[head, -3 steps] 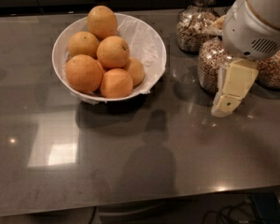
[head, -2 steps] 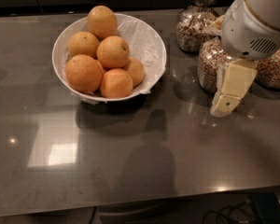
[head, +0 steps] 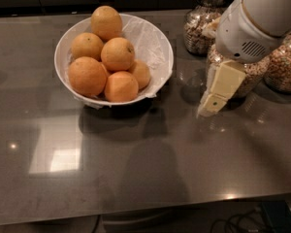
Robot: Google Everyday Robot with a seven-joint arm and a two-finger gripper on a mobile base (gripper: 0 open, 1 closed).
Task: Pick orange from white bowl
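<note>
A: On the counter (head: 136,169), toward the back left, what holds what?

B: That is where the bowl (head: 56,62) stands, white and lined with crinkled paper (head: 148,38). Six fruit are heaped in it, filling its left and middle. The paper shows bare along the right side.

A: And the orange?

B: The orange (head: 118,54) lies in the bowl near the middle of the heap, resting on the others, with a small dark dot at its upper right. One fruit sits behind it at the far rim and one to its left. A bigger, deeper-coloured one is at the front left, one lies in front touching it, and one is half hidden at its right.

A: Any other containers?

B: Three glass jars at the back right. The far jar (head: 199,30) holds brownish grains or nuts. A second jar (head: 250,79) stands behind the gripper, largely covered by the arm, with a similar speckled fill. The third jar (head: 283,64), at the right edge, holds a mix with reddish and pale bits.

A: Where is the gripper?

B: The gripper (head: 207,109) hangs right of the bowl and apart from it, pointing down and leftward. Its cream tip is well above the counter, in front of the second jar. The white arm (head: 252,28) rises from it to the upper right corner. The gripper is open. All six fruit lie in the bowl.
</note>
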